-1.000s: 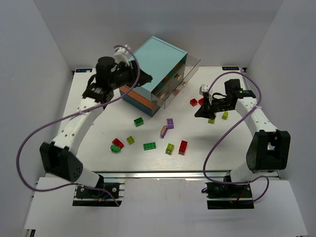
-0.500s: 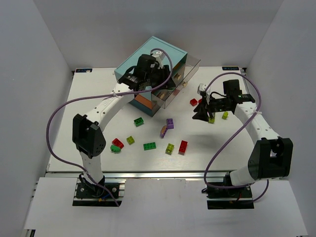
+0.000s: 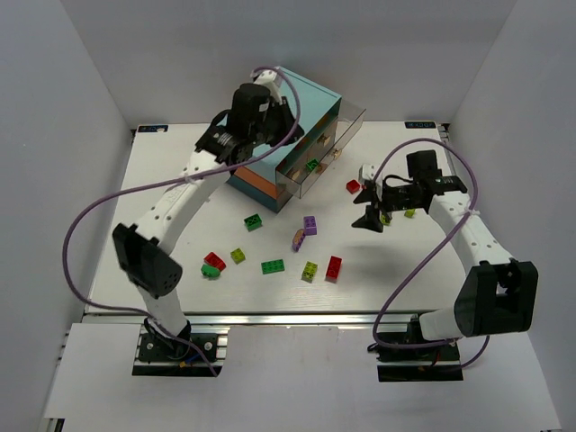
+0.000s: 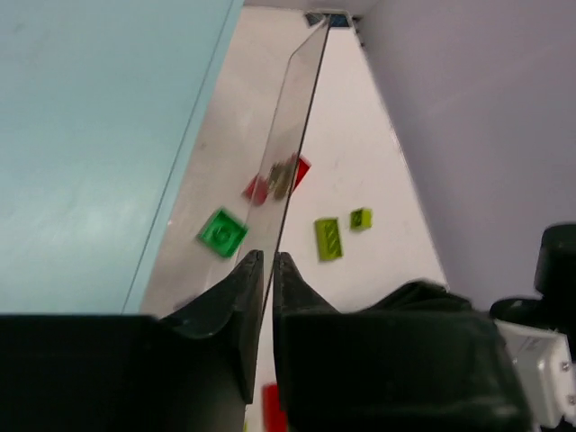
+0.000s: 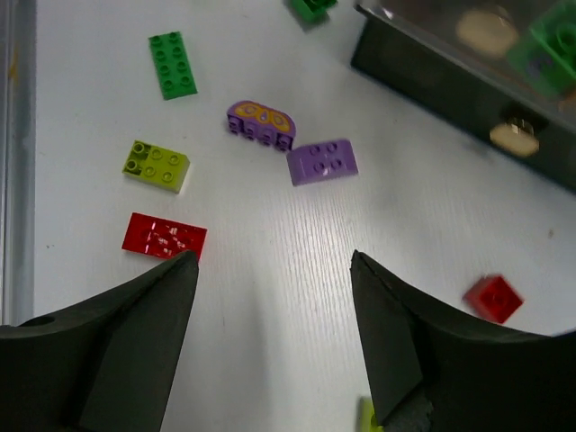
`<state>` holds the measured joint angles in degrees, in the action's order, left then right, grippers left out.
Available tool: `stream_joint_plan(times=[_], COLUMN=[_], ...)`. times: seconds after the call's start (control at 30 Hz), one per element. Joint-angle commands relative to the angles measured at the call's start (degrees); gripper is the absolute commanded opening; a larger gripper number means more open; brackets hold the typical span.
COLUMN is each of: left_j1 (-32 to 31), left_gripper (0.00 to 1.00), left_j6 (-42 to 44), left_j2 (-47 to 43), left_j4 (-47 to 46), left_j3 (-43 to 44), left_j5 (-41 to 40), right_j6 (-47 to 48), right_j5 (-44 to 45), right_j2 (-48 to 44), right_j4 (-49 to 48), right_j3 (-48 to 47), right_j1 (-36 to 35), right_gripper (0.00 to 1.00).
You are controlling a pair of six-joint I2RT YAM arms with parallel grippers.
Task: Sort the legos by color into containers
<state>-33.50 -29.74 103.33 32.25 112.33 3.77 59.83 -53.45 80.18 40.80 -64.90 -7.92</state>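
The containers are drawers of a chest (image 3: 292,108) with a light teal top (image 4: 90,135); its clear drawer (image 3: 331,148) stands pulled out. My left gripper (image 3: 288,142) (image 4: 267,261) is shut on nothing, above the chest's top. A green lego (image 3: 310,165) (image 4: 222,232) lies inside the drawer. My right gripper (image 3: 371,220) (image 5: 270,270) hangs open over bare table, holding nothing. Near it lie a red lego (image 3: 353,186) (image 5: 492,298) and two yellow-green ones (image 3: 385,219) (image 3: 409,211). In the right wrist view, purple legos (image 5: 322,162) (image 5: 261,123) lie ahead of the fingers.
More legos are scattered across the front of the table: green (image 3: 253,220) (image 3: 272,265), red (image 3: 215,261) (image 3: 334,267), yellow-green (image 3: 238,255) (image 3: 310,270), purple (image 3: 310,223). White walls enclose the table (image 3: 180,225) on three sides.
My left arm swung from the chest's left side across its top, let the green lego go into the clear drawer, then drew back and shut empty. My right gripper opened and shifted slightly.
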Motion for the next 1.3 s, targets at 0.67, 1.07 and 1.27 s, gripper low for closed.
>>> stream_joint_plan(times=[0.67, 1.07, 1.27], left_j1=[0.98, 0.98, 0.98], left_gripper=[0.74, 0.79, 0.79], left_j6=[-33.09, -37.41, -39.08], left_j2=[-68.96, -73.18, -72.83], left_j4=[24.61, 26.81, 26.37], left_j3=[-63.99, -69.7, -71.46], left_j5=[-24.33, -24.95, -25.57], right_j6=[-4.97, -14.39, -15.27], right_j5=[14.69, 27.15, 32.96], right_j2=[17.2, 33.01, 33.9], right_j4=[-19.26, -21.11, -22.78], right_j3=[-3.02, -11.91, -9.11], right_j1=[-42.08, -45.95, -46.39], right_gripper=[0.82, 0.78, 0.63])
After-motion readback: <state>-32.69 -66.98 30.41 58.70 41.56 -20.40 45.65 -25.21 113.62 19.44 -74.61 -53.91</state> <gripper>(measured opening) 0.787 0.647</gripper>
